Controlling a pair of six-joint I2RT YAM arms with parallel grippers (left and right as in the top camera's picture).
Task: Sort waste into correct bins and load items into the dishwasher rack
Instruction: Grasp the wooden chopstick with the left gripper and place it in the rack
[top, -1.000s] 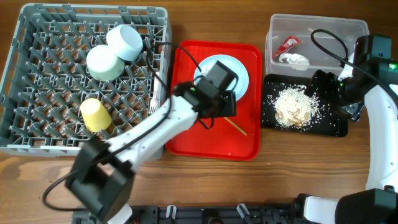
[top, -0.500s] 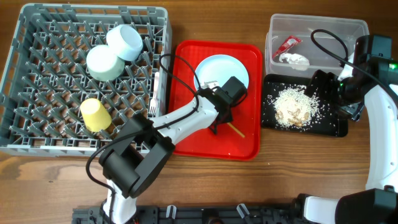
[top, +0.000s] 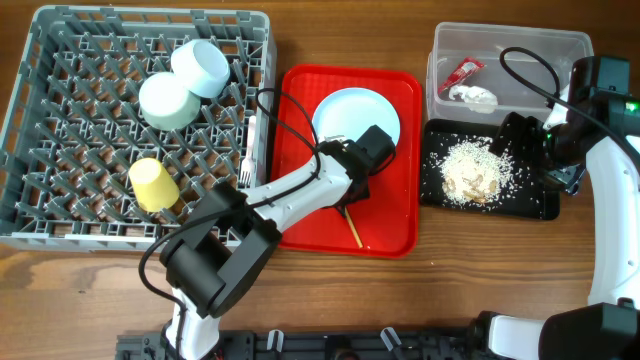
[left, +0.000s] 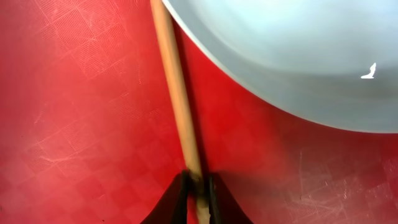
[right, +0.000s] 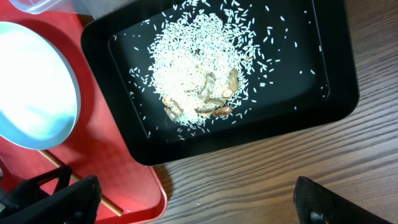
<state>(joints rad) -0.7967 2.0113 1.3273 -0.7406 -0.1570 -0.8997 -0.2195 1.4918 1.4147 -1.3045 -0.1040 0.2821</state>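
My left gripper (left: 198, 186) is shut on the middle of a wooden chopstick (left: 177, 93) that lies on the red tray beside the pale-blue plate (left: 298, 50). From overhead, the left gripper (top: 350, 195) sits just below the plate (top: 357, 118), and the chopstick (top: 351, 228) points toward the tray's front edge. My right gripper (right: 193, 208) hangs open over the black tray (right: 336, 93) with its rice crumbs (right: 205, 68). The grey rack (top: 60, 215) holds a light-blue bowl (top: 205, 66), a pale-green bowl (top: 165, 100), a yellow cup (top: 152, 183) and a white fork (top: 245, 165).
The clear tub (top: 540, 45) at the back right holds a red wrapper (top: 462, 72) and a white tissue (top: 472, 95). The red serving tray (top: 300, 220) lies between the rack and the black tray (top: 535, 205). Bare wooden table runs along the front.
My left gripper has closed on the chopstick. The chopstick has swung from pointing front-right to pointing almost straight at the front edge. The right arm has not moved.
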